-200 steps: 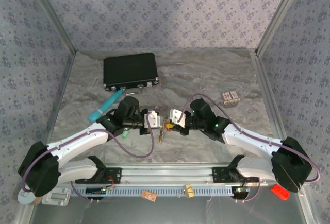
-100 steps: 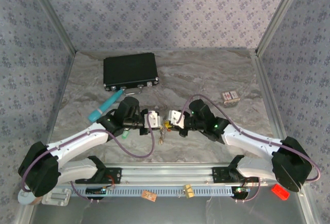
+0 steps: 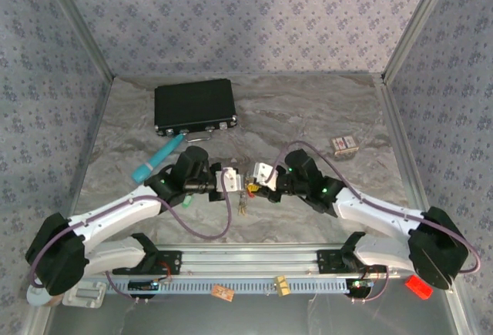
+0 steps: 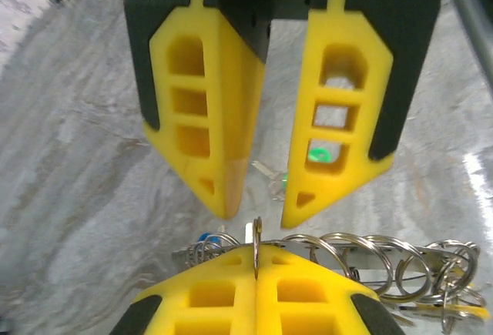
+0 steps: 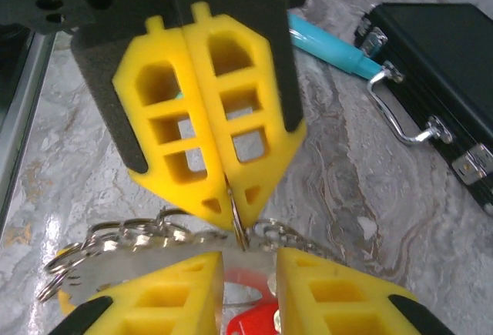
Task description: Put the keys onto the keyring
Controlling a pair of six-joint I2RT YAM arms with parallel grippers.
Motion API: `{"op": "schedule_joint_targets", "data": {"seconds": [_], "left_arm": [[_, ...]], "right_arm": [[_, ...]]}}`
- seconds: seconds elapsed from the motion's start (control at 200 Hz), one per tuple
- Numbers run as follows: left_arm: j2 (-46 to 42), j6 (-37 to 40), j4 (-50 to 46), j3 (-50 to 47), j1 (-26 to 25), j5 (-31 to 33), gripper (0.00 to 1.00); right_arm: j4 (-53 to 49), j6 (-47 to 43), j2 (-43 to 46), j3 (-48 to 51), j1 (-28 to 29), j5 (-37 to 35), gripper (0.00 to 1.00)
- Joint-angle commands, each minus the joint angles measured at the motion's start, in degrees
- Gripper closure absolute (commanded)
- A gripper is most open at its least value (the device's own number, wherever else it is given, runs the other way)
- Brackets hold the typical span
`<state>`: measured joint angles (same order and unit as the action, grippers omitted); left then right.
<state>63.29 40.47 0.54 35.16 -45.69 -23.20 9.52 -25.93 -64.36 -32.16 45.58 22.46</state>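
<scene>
Top external view: on the marbled table point(image 3: 308, 112), my two arms meet near the middle, a black case point(image 3: 194, 105) beyond them. My left claw is pressed closed on the keyring point(image 5: 237, 223), pinching its thin wire. My right claw faces it with fingers parted. Keys point(image 3: 244, 196) dangle between both.

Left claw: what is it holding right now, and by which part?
The left claw is shut on the keyring, pinching one thin metal loop edge-on at its very fingertips.
</scene>
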Motion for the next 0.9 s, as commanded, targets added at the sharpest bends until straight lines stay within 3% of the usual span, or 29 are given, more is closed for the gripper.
{"op": "schedule_joint_targets", "data": {"seconds": [0.0,0.105,0.24,0.37,0.58,0.9], "left_arm": [[-2.5,7.6,7.0,-3.0,-2.5,10.3,1.00],[-2.6,12.2,10.0,-4.5,-4.3,15.8,1.00],[-2.8,15.6,12.4,-6.1,-5.4,17.7,1.00],[-3.0,16.3,12.4,-6.5,-6.0,18.0,1.00],[-3.9,14.1,10.8,-6.0,-6.0,17.3,1.00],[-6.7,0.2,1.4,-2.0,-3.0,11.6,1.00]], "right_arm": [[1.0,7.0,4.3,3.4,-2.3,-4.8,0.73],[0.9,16.7,5.9,5.5,-3.5,-13.7,0.73],[0.2,28.9,7.6,6.9,-3.9,-22.5,0.67],[-2.3,35.2,8.6,6.4,-4.4,-27.2,0.67],[-6.7,38.7,9.6,4.8,-6.5,-26.6,0.67],[-9.9,36.6,7.9,2.2,-7.2,-21.1,0.68]]}}
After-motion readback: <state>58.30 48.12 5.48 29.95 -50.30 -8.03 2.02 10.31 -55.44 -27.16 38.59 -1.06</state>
